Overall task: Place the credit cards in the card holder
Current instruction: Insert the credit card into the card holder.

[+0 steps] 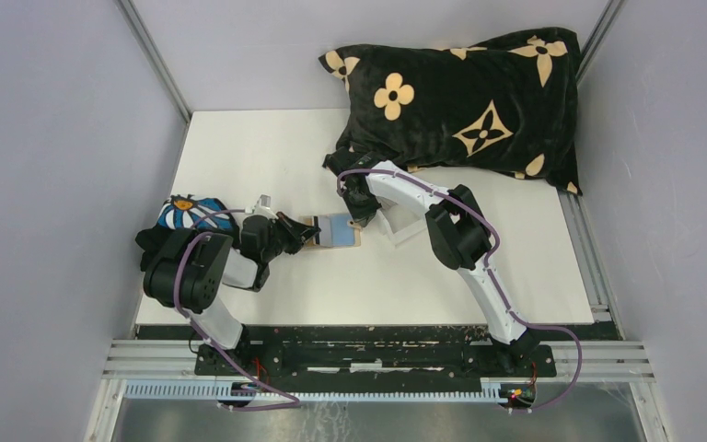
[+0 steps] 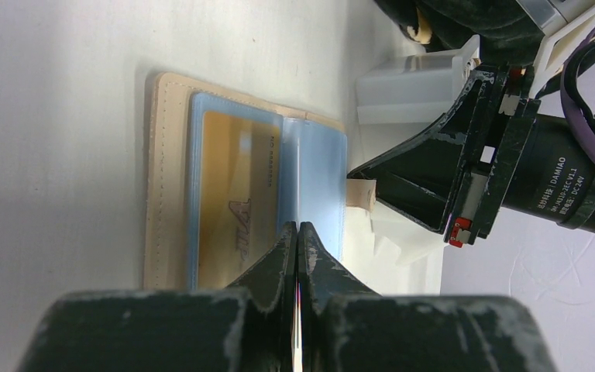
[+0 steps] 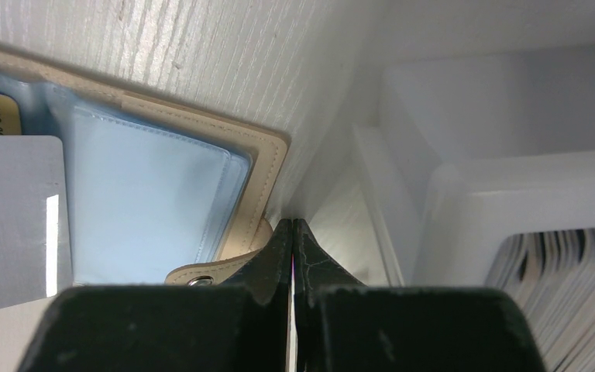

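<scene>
Left jaws pinch card (image 3: 14, 232); white table (image 1: 267, 157), grey walls (image 1: 55, 138).

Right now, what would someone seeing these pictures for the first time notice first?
The big black pillow with cream flowers, across the table's far right corner. Then, mid-table, the open tan card holder with a yellow card tucked inside. The left gripper pinches a grey card over it; the shut right gripper sits at its snap tab.

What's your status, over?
Left claw shut on grey card at open holder. Right claw shut, tip at its tab. Yellow card already sleeved. Clear box beside, not blocking.
</scene>
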